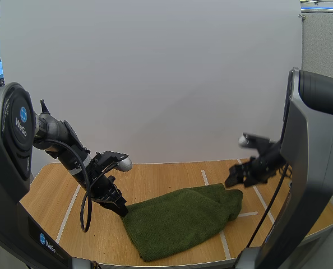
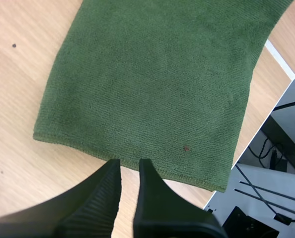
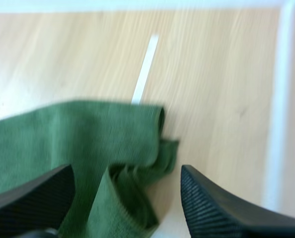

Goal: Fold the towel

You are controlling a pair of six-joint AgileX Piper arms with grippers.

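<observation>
A dark green towel (image 1: 177, 219) lies doubled over on the wooden table (image 1: 155, 179), flat at its left part and bunched at its right end. My left gripper (image 1: 121, 209) hovers above the table at the towel's left edge; its fingers stand a narrow gap apart (image 2: 129, 164) just short of the towel's hem (image 2: 152, 89), holding nothing. My right gripper (image 1: 237, 178) hovers just above the towel's rumpled right end. Its fingers are spread wide (image 3: 127, 171) over the folds of the towel (image 3: 88, 134) with nothing between them.
White tape lines (image 1: 212, 193) mark the tabletop, one running off beyond the towel's bunched end (image 3: 145, 67). The table's front edge (image 1: 172, 263) lies close to the towel's near corner. Bare wood stretches behind the towel and to its left.
</observation>
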